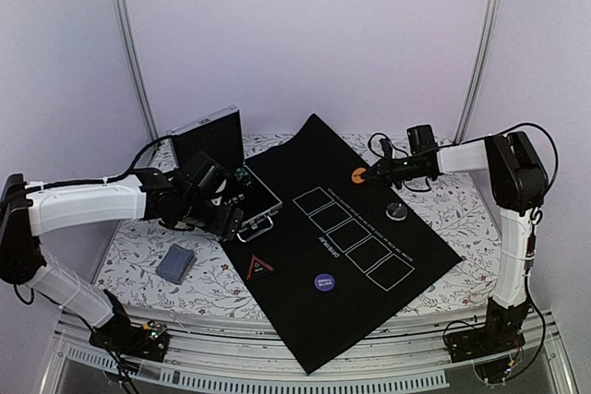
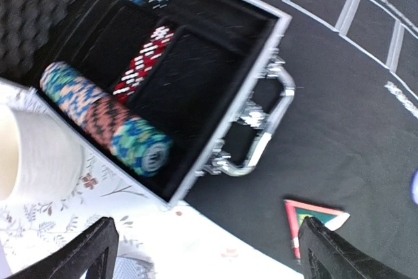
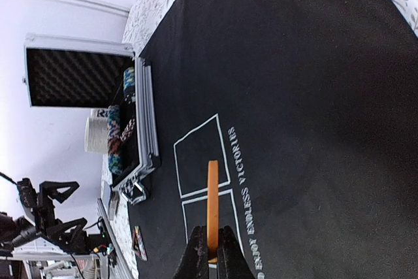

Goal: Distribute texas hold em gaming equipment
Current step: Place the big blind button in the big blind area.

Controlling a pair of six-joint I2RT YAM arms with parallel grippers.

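Two tools are working well apart: the left tool (image 2: 210,253) is hovering, fingers spread wide, over the near rim of the open silver case (image 1: 208,140), where poker chips (image 2: 104,119) are lying in rows. The right tool (image 3: 209,253) is pinching the orange button (image 3: 212,207) on edge above the far end of the black mat (image 1: 305,320). The red-edged triangle (image 1: 259,267), purple button (image 1: 324,281) and dark button (image 1: 396,211) are lying flat on that mat, and the card deck (image 1: 175,263) is sitting on the worktop (image 1: 138,256) to its left.
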